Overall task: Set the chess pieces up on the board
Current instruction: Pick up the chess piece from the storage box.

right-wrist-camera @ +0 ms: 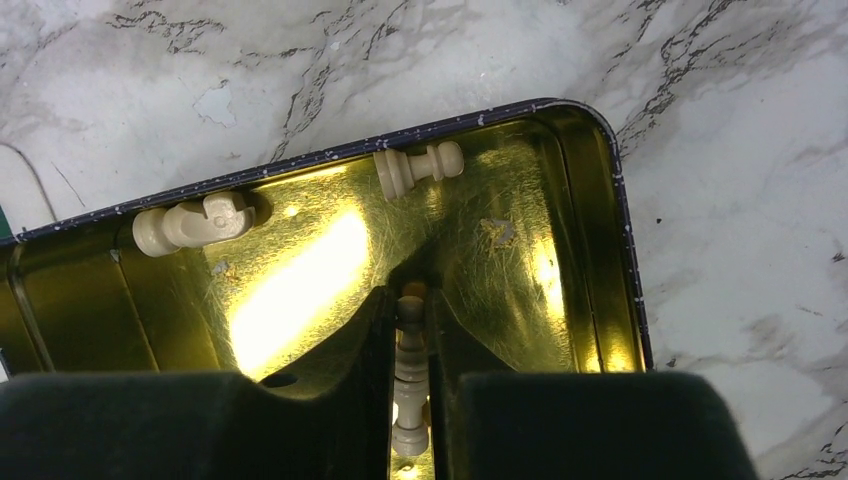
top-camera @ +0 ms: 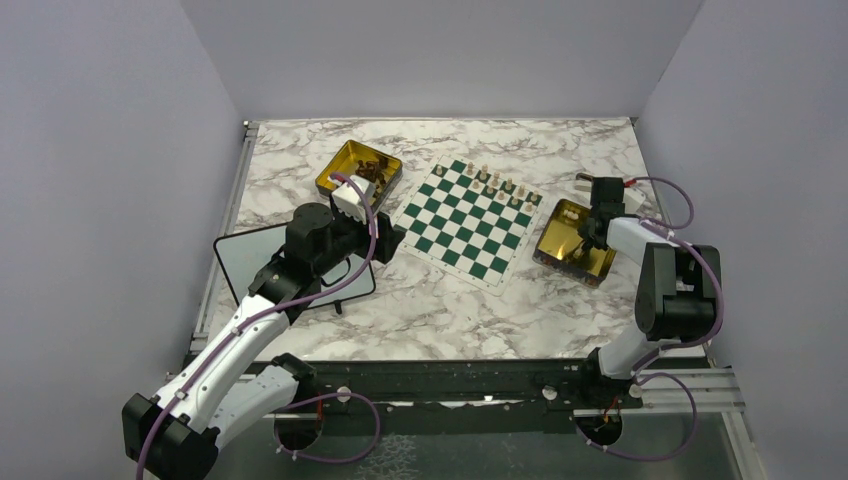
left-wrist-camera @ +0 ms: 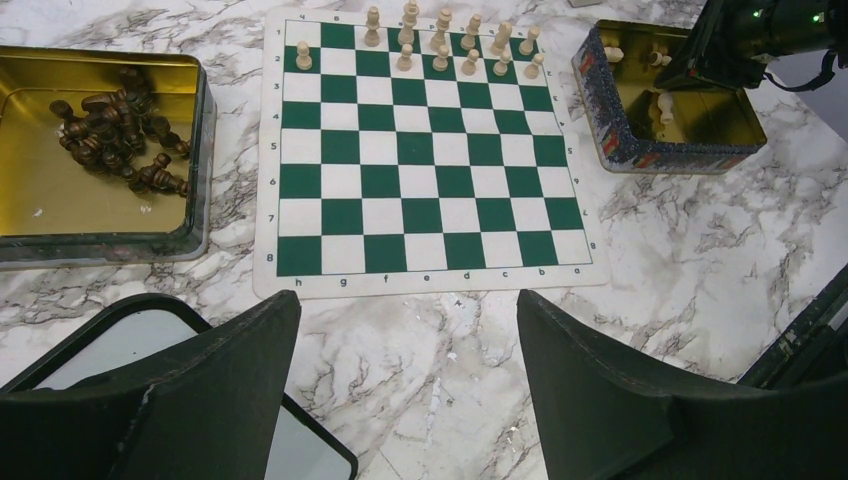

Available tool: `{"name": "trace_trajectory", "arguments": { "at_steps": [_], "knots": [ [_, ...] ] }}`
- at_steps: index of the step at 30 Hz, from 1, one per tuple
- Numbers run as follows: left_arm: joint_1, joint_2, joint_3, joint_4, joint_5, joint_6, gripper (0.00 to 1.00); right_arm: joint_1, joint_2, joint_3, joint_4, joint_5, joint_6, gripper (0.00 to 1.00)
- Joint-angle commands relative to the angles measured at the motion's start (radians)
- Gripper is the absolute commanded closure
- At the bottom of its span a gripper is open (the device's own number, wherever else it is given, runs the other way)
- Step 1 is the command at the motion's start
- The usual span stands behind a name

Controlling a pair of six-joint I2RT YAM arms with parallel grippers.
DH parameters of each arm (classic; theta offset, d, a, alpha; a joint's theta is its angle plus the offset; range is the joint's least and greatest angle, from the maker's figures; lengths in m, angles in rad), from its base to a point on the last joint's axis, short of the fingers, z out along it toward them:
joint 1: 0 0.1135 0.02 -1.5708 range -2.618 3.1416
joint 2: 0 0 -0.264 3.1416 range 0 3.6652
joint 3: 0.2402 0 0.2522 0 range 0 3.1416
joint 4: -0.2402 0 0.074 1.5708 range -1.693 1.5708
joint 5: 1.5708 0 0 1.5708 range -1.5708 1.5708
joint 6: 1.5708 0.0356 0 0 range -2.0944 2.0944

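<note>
The green and white board (top-camera: 468, 220) lies mid-table, also in the left wrist view (left-wrist-camera: 425, 150). Several pale chess pieces (left-wrist-camera: 440, 45) stand on its far two rows. Dark pieces (left-wrist-camera: 115, 135) lie heaped in the left gold tin (top-camera: 358, 170). My right gripper (right-wrist-camera: 411, 300) is down inside the right gold tin (top-camera: 575, 240), shut on a pale chess piece (right-wrist-camera: 410, 385). Two more pale pieces (right-wrist-camera: 190, 225) lie on their sides in that tin. My left gripper (left-wrist-camera: 405, 330) is open and empty, above the marble just short of the board's near edge.
A black-framed whiteboard (top-camera: 262, 262) lies on the marble under my left arm, its corner showing in the left wrist view (left-wrist-camera: 150, 340). White walls close in the table on three sides.
</note>
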Motion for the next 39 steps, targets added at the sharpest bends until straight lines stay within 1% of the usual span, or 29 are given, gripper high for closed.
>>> {"name": "trace_trajectory", "arguments": {
  "at_steps": [1,5,10,13,18,22,24,29,32,34,37,39],
  "knots": [
    [-0.003,-0.017,-0.002,0.023,-0.013,0.009,0.21,-0.006,-0.012,0.003,0.018,-0.002,-0.018,0.84],
    [-0.003,-0.017,-0.002,0.024,-0.01,0.006,0.22,-0.005,-0.051,0.011,0.016,0.006,-0.048,0.9],
    [-0.003,-0.013,-0.002,0.026,-0.009,-0.003,0.23,-0.005,-0.103,0.03,0.019,0.004,-0.105,0.94],
    [-0.003,-0.005,-0.002,0.027,-0.002,-0.013,0.23,-0.005,-0.135,0.031,0.029,-0.001,-0.141,0.95],
    [-0.003,0.017,0.003,0.041,0.048,-0.048,0.24,-0.005,-0.189,0.052,0.017,-0.026,-0.189,0.96],
    [-0.003,0.046,0.035,0.046,0.085,-0.104,0.26,-0.002,-0.249,0.075,0.013,-0.104,-0.225,0.97],
    [-0.003,0.078,0.061,0.043,0.123,-0.141,0.28,-0.003,-0.287,0.075,0.027,-0.181,-0.227,0.97],
    [-0.003,0.149,0.113,0.078,0.239,-0.27,0.36,0.011,-0.372,0.05,0.095,-0.404,-0.169,0.97],
    [-0.003,0.193,0.144,0.114,0.291,-0.337,0.43,0.043,-0.388,0.048,0.109,-0.493,-0.119,0.97],
    [-0.003,0.225,0.168,0.13,0.308,-0.362,0.44,0.069,-0.397,0.04,0.127,-0.549,-0.066,0.97],
    [-0.003,0.274,0.205,0.139,0.329,-0.389,0.44,0.138,-0.416,0.017,0.167,-0.576,0.01,0.97],
    [-0.003,0.306,0.221,0.185,0.351,-0.419,0.44,0.195,-0.424,0.012,0.196,-0.576,0.054,0.97]
  ]
}}
